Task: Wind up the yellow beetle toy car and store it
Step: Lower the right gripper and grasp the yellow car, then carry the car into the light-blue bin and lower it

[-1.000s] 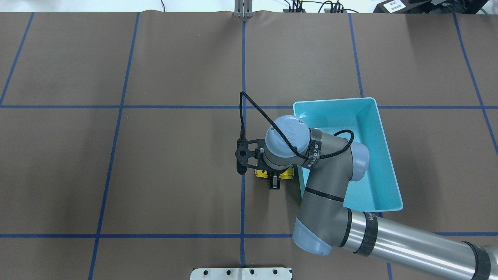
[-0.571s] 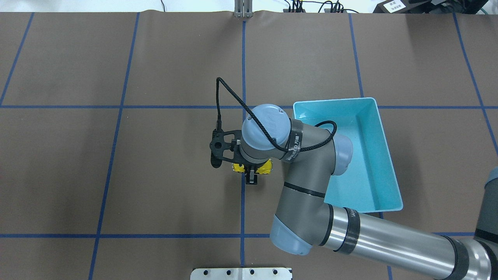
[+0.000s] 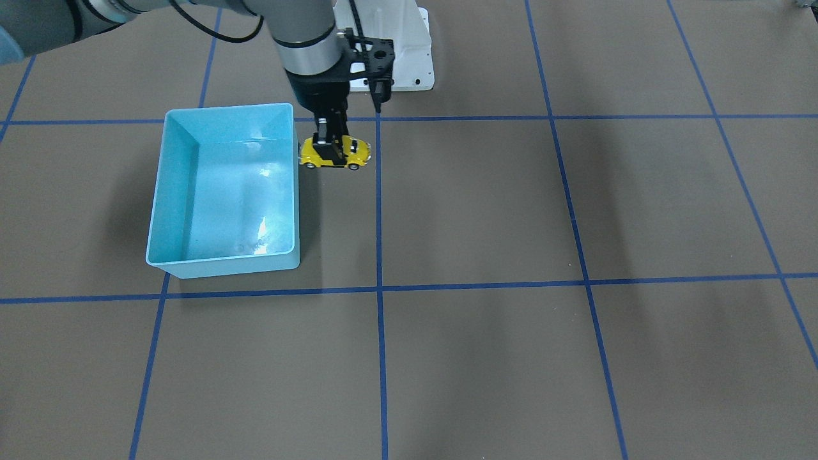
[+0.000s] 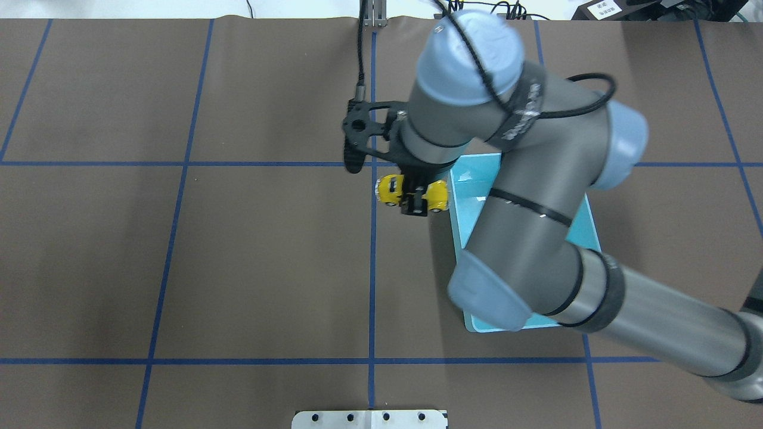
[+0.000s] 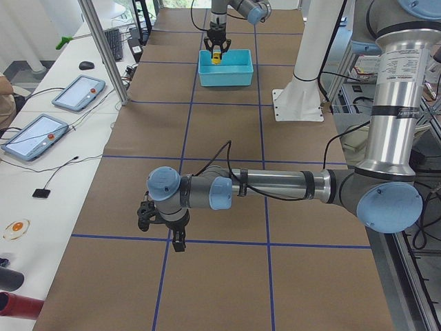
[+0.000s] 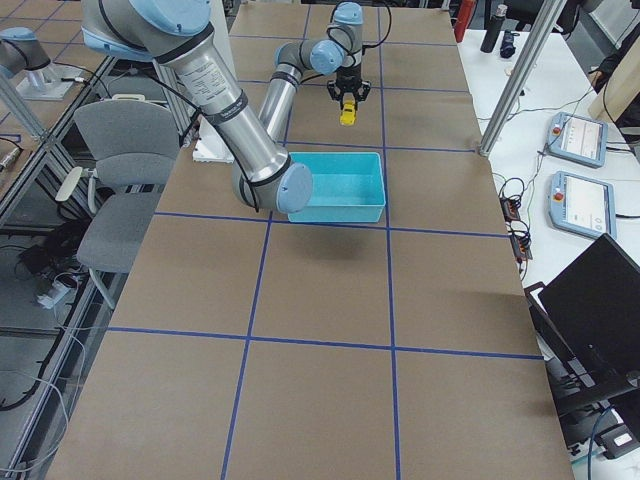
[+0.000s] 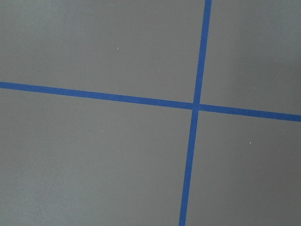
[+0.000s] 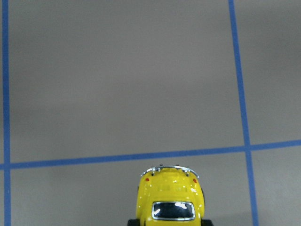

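Observation:
The yellow beetle toy car (image 4: 390, 189) is held in my right gripper (image 4: 415, 205), which is shut on its middle. The car hangs level above the table, just outside the light-blue bin (image 4: 471, 190), on the bin's side towards the table's centre. In the front view the car (image 3: 354, 150) and gripper (image 3: 332, 150) are beside the bin's (image 3: 156, 191) corner nearest the robot. The right wrist view shows the car's yellow rear (image 8: 171, 195) over bare mat. My left gripper (image 5: 178, 241) hovers low over the mat far from the car; I cannot tell if it is open.
The bin holds nothing that I can see. Brown mat with blue tape lines covers the table. A white mounting plate (image 3: 409, 57) lies by the robot's base. The left wrist view shows only mat and a tape crossing (image 7: 195, 106).
My right gripper first slid the car left along the mat, then lifted it and carried it away from the robot and right, up to the bin's side.

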`<state>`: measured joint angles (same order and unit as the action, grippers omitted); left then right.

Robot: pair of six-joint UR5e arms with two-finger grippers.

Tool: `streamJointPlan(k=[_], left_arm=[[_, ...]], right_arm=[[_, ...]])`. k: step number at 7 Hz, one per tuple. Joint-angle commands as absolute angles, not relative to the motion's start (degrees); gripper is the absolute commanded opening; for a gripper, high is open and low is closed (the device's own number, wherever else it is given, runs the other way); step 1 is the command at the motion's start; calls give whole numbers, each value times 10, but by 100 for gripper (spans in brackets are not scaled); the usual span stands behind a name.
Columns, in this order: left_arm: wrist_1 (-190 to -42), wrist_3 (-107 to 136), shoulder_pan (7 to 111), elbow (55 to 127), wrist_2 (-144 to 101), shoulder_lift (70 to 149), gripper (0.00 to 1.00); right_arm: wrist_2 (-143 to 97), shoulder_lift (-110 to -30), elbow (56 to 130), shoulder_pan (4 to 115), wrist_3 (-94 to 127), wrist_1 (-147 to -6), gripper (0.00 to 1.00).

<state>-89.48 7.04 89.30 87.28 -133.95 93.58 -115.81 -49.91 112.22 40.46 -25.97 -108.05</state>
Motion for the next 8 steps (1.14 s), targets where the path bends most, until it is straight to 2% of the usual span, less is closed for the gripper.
streamJointPlan(k=[1,4,6,8], left_arm=[[-895,71,893,873,-1339,938,100],[-895,71,893,873,-1339,938,100],[-896,71,893,874,-1339,938,100],[-896,71,893,873,-1339,938,100]], right_arm=[[-1187,-596,1156,460,-385,-1070,0],[-1181,-680,1111,416,-401,-971,0],[-1176,-689,1056,375,-400,-913,0],[-1174,-698,1045,364,-399,-901,0]])
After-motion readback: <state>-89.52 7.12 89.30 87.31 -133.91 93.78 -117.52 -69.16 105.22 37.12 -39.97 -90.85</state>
